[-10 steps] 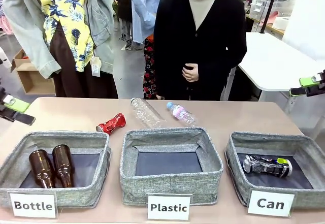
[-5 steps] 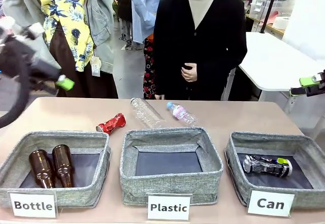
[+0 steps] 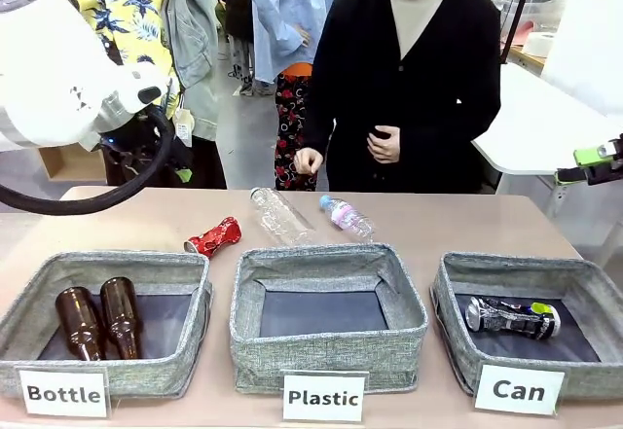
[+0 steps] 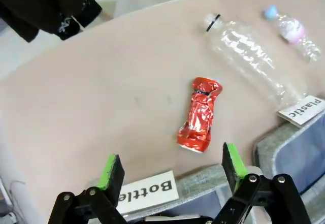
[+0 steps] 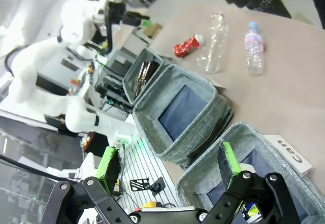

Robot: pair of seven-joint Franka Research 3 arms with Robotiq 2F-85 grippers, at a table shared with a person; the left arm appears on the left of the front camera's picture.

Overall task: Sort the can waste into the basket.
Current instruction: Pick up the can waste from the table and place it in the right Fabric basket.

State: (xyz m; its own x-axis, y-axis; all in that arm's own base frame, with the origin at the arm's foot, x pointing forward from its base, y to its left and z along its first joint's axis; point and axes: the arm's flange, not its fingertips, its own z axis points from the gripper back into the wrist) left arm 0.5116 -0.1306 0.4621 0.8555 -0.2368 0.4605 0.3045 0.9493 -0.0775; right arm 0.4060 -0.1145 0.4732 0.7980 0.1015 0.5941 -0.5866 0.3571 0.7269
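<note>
shiny red can (image 4: 199, 115), grey woven basket (image 3: 453, 341)

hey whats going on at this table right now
A two-arm robot is sorting cans. The dark crushed can already lies in the Can basket. The red crushed can lies on the table behind the Bottle bin, and the left end effector hovers open above it, not touching. The right end effector is open and empty, off to the right. Two clear plastic bottles lie loose on the table. The person stands at the far side, touching nothing.
</note>
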